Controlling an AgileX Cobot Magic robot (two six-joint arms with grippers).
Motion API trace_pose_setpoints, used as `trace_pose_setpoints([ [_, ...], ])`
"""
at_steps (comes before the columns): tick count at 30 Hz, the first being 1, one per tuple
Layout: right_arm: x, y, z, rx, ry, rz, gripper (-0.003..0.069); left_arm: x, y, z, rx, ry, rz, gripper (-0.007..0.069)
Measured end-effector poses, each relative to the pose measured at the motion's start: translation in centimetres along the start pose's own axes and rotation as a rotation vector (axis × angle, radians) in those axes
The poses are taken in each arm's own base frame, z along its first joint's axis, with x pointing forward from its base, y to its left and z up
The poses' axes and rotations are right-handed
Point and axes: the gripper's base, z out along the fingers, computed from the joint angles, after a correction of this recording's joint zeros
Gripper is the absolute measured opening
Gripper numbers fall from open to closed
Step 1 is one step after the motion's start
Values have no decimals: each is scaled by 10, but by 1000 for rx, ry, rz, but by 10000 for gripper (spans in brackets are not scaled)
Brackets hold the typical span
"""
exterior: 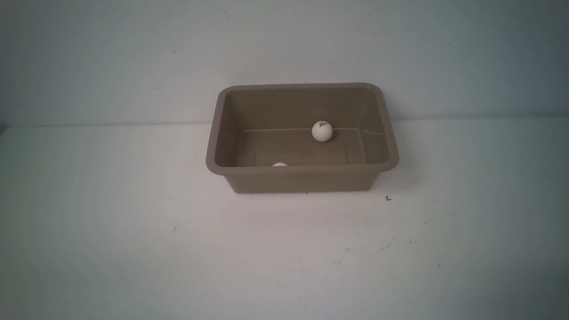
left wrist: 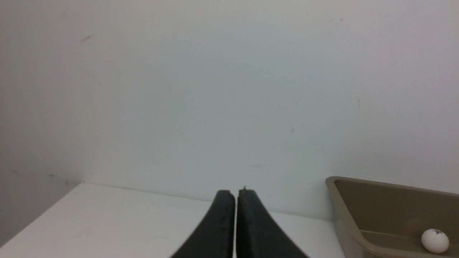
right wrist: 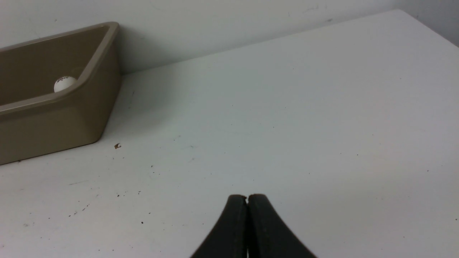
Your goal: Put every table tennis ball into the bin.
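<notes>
Brown plastic forms the bin near the table's far edge, holding both table tennis balls, beyond both arms' closed, empty jaws and between them, so the coming move probably needs no further reach.

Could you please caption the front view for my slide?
Two white table tennis balls inside a tan-brown bin, the nearer mostly hidden by its rim.
</notes>
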Motion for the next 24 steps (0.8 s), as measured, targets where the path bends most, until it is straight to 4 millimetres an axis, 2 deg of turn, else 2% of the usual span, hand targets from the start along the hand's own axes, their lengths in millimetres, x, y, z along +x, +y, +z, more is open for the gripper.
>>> trace_pose_setpoints([
  [6,0,0,0,0,0,0,-16,8,-7,-1,86,84,79,-4],
  [13,0,0,0,0,0,0,-16,25,-5,-1,75,162,17,-4],
  [24,0,0,0,0,0,0,-16,35,-4,-3,80,270,122,-4],
])
